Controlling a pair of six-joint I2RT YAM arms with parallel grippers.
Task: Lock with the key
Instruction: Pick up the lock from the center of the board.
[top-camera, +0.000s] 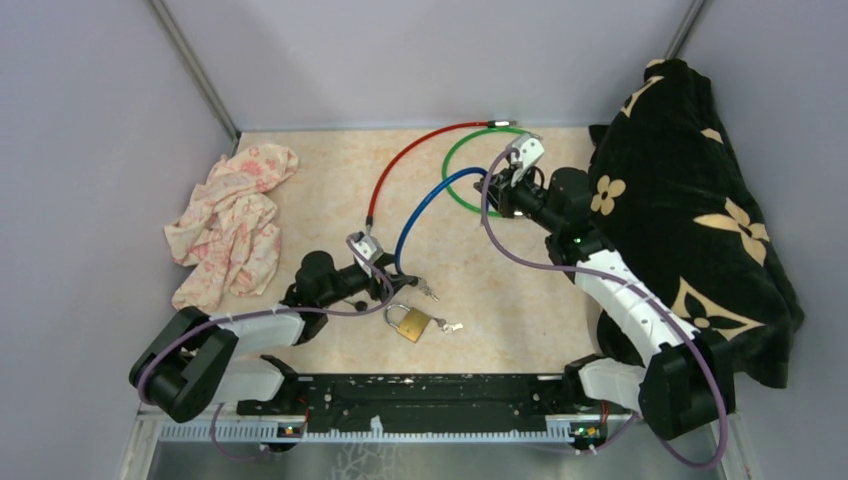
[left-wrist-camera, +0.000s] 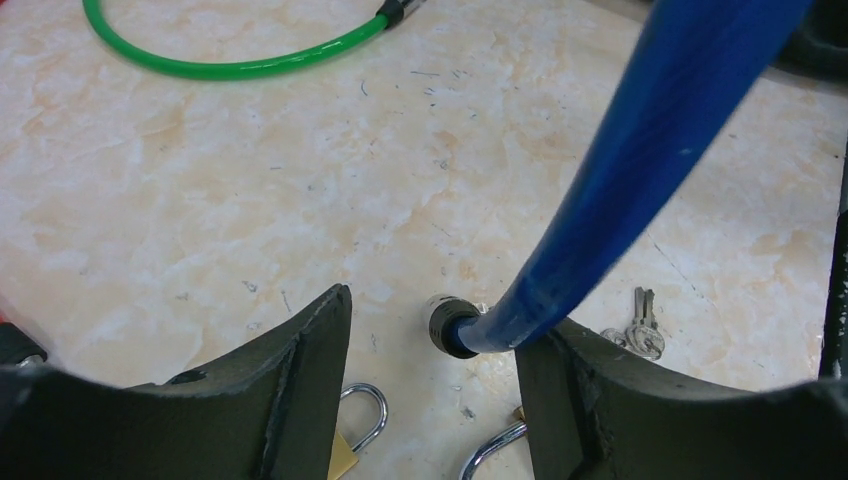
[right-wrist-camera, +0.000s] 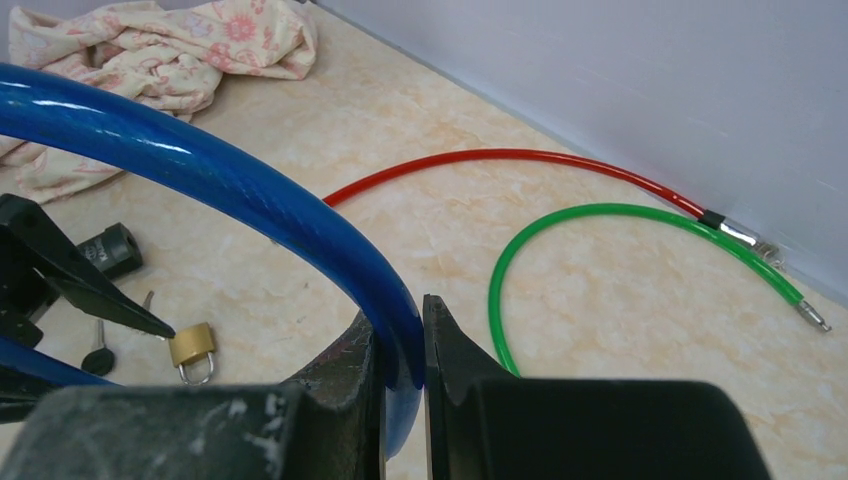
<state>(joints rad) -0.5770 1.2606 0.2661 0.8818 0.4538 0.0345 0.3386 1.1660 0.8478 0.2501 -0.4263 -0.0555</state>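
- Clamping the blue cable (right-wrist-camera: 250, 190) with the right gripper (right-wrist-camera: 422, 325), fingers clenched tight on it, at 1 o'clock on the table (top-camera: 320, 170) in the top view.
- Arching from that grip down toward 7 o'clock and ending in a black cap (left-wrist-camera: 452, 326) low over the tabletop.
- Straddling that cap with the left gripper (left-wrist-camera: 435, 318), just 9 o'clock of table centre, jaws released and spread wide; cable close against the finger at 3 o'clock in the left wrist view, well clear of the other; cannot tell whether touching.
- Lying flat at 6 o'clock near the arm bases: brass padlock (top-camera: 408, 322), at 5 o'clock from the left gripper and apart from it; shackle state too small to tell.
- Hanging above the table at 1 o'clock from the padlock, from the capped end: keys (left-wrist-camera: 642, 325), apart from both grippers.
- Sitting just beside the padlock at 3 o'clock: small key (top-camera: 450, 326).
- Curving across the far half: red cable (right-wrist-camera: 500, 153), with the green cable (right-wrist-camera: 620, 208) looped just beside it at 12 to 1 o'clock.
- Bunched at 9 o'clock: floral cloth (top-camera: 232, 225).
- Heaped at 3 o'clock, behind the right arm: black cloth (top-camera: 690, 200).
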